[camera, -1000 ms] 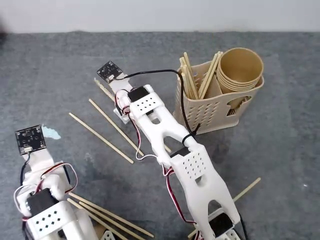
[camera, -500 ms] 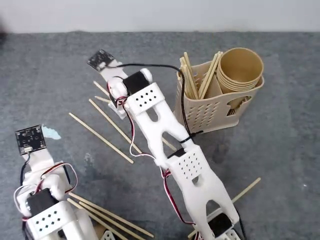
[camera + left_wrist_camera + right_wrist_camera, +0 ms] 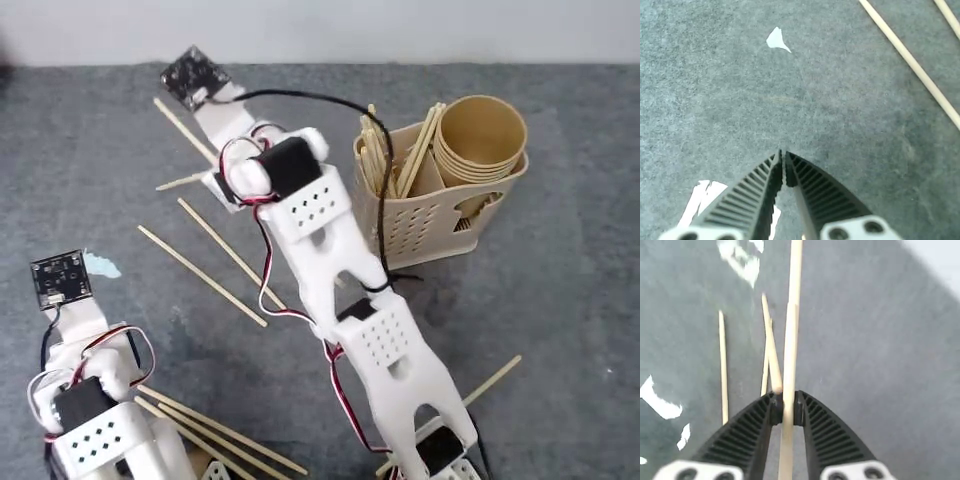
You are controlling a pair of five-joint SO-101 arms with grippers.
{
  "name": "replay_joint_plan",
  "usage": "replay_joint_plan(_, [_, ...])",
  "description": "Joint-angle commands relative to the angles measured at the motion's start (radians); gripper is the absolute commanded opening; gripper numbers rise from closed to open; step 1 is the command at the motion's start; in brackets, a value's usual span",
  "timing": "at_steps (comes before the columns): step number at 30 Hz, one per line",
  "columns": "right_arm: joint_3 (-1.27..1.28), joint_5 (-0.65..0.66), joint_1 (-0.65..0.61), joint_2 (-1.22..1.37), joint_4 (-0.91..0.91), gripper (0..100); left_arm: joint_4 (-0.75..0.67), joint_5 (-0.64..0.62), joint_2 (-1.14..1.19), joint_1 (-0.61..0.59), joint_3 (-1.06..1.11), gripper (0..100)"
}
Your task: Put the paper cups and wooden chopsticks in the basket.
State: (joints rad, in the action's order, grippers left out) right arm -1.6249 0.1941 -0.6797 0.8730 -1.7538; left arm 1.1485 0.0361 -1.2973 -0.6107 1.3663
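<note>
Fingers [image 3: 752, 422] of the right gripper [image 3: 785, 402] pinch a long pale wooden chopstick [image 3: 792, 315], which runs out ahead of them over the grey felt mat [image 3: 865, 340]. A second thin wooden stick [image 3: 771, 350] ends right at the jaws; we cannot tell whether it is gripped too. From the high view we see the white right arm [image 3: 330, 260] stretched out just left of the beige perforated plastic basket [image 3: 440, 215]. In the basket stands a nested stack of tan paper cups [image 3: 485, 135], with a bundle of wooden chopsticks [image 3: 380, 160] upright beside it. We count two loose chopsticks [image 3: 200, 275] lying on the mat between the arms, a few more sticks [image 3: 230, 435] beside the left arm's base, and a single stick [image 3: 495, 378] near the right arm's base. The left gripper [image 3: 782, 156] hangs close over the mat, its fingers pressed together on nothing.
</note>
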Motion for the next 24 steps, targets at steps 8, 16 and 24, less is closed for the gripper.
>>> replay_joint_plan(8, [-0.049,-0.037,0.081,-0.320,-0.045,0.6,-0.020,-0.005,-0.012,0.005,-0.001,1])
replay_joint_plan(16, [-0.055,-0.040,0.189,-0.504,-0.039,0.6,-0.020,-0.005,-0.012,0.005,-0.001,1])
replay_joint_plan(24, [-0.057,-0.075,0.309,-0.648,-0.022,0.6,-0.020,-0.003,-0.012,0.055,0.012,1])
